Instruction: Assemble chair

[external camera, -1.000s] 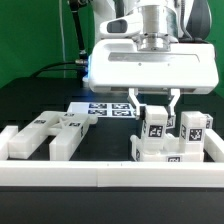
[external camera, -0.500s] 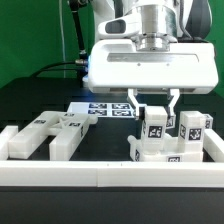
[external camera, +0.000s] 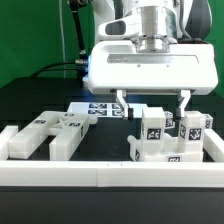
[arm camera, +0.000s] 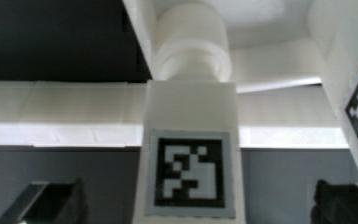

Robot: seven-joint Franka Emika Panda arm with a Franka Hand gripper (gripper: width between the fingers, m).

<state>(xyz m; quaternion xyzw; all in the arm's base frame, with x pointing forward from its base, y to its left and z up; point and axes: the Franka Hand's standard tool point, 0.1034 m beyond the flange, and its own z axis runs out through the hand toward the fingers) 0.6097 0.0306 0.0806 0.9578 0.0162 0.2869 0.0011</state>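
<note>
1. Exterior view: the robot's hand [external camera: 152, 104] hangs low over the black bench [external camera: 40, 100]. Its two fingers [external camera: 121, 103] are spread wide and hold nothing.
2. White chair parts [external camera: 172, 145] stand clustered beneath the hand, at the exterior view's right. More loose parts [external camera: 45, 134] lie at that view's left.
3. One upright post [external camera: 154, 122] in the cluster stands between the fingers, with a gap on each side.
4. Wrist view: the post's square tag [arm camera: 194, 172] sits centred between the dark fingertips [arm camera: 51, 200], clear of both.

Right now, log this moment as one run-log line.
gripper: open | position: astride upright tagged post | post: standing among chair blocks | held: nothing
</note>
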